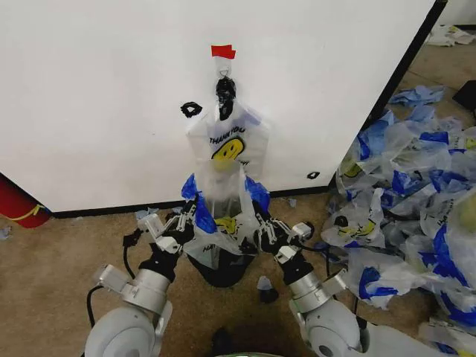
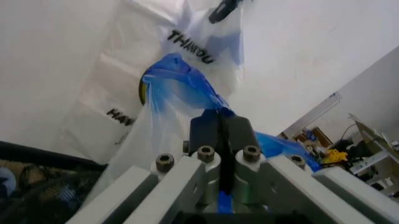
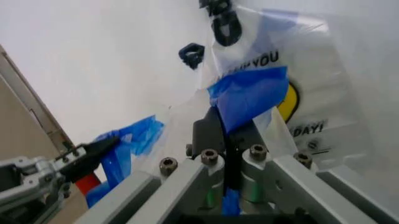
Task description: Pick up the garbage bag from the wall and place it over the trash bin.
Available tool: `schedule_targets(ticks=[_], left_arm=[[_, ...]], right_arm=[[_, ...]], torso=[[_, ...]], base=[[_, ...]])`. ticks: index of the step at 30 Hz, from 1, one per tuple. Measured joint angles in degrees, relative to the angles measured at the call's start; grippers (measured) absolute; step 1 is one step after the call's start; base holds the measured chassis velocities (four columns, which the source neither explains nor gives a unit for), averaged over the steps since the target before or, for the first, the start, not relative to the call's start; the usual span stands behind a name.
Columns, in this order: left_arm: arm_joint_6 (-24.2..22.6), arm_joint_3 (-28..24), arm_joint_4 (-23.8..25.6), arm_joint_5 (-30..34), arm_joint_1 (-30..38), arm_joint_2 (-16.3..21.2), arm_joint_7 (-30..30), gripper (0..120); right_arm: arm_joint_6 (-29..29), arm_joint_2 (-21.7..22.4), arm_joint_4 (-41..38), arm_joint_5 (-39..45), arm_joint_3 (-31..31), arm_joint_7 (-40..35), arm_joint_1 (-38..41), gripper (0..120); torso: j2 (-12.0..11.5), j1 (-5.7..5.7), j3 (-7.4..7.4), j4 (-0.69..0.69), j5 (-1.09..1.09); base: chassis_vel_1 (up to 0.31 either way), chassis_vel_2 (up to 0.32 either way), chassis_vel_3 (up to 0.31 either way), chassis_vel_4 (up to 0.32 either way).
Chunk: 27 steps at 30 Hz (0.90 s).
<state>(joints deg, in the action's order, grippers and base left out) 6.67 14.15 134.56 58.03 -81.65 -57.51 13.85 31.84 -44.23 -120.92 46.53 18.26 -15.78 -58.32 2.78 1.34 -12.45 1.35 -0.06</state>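
brown carpet floor [image 1: 59, 260] with a heap of plastic bags [image 1: 416, 193] at right.

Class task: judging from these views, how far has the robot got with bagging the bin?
Done: both end effectors, left and right, are shut on the garbage bag's blue handles. In hand: the bag's mouth is spread above the trash bin. Left: another bag still hangs from the black clip on the wall.

Translucent white garbage bag [image 1: 227, 149], yellow smiley, black lettering, blue handles; white wall [image 1: 97, 97]; black trash bin [image 1: 222, 271].
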Motion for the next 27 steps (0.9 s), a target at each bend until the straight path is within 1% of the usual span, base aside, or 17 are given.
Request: schedule_targets(ticks=[3, 8, 11, 20, 25, 27], left_arm=[[0.19, -0.46, -1.33, 0.02, -0.05, -0.75, -0.37, 0], [0.38, -0.74, -2.19, -0.13, 0.02, -2.04, -0.26, 0], [0.63, -0.73, -2.7, -0.36, -0.03, -2.11, -0.27, 0], [2.43, 0.27, -5.45, -2.01, -0.75, -0.44, -1.33, 0], [2.74, 0.89, -5.87, -2.39, -0.64, 0.65, -1.4, 0], [2.74, 0.98, -5.78, -2.39, -0.65, 0.78, -1.35, 0]], right_arm=[[0.23, 0.17, 0.0, -0.62, -1.07, 0.17, -1.22, 0], [0.41, 0.3, 0.0, -1.45, -1.62, 0.5, -2.29, 0], [0.46, 0.14, 0.12, -1.71, -1.66, 0.51, -2.46, 0], [0.91, -1.28, 1.59, -3.36, -1.08, 0.6, -3.77, 0], [1.01, -4.1, 2.8, -4.43, 2.45, 0.31, -2.21, 0], [1.0, -4.57, 2.93, -4.5, 3.39, 0.17, -1.53, 0]], torso=[[0.0, 0.0, 0.0, 0.0, 0.0], [0.0, 0.0, 0.0, 0.0, 0.0], [0.0, 0.0, 0.0, 0.0, 0.0], [0.0, 0.0, 0.0, 0.0, -0.01], [0.0, 0.0, 0.0, 0.01, 0.0], [0.0, 0.0, 0.0, 0.01, -0.01]], base=[[0.0, 0.0, 0.0, 0.0], [0.0, 0.0, 0.0, 0.0], [0.0, 0.0, 0.0, 0.0], [0.0, 0.0, 0.0, 0.0], [0.0, 0.0, 0.0, 0.0], [0.0, 0.0, 0.0, 0.0]])
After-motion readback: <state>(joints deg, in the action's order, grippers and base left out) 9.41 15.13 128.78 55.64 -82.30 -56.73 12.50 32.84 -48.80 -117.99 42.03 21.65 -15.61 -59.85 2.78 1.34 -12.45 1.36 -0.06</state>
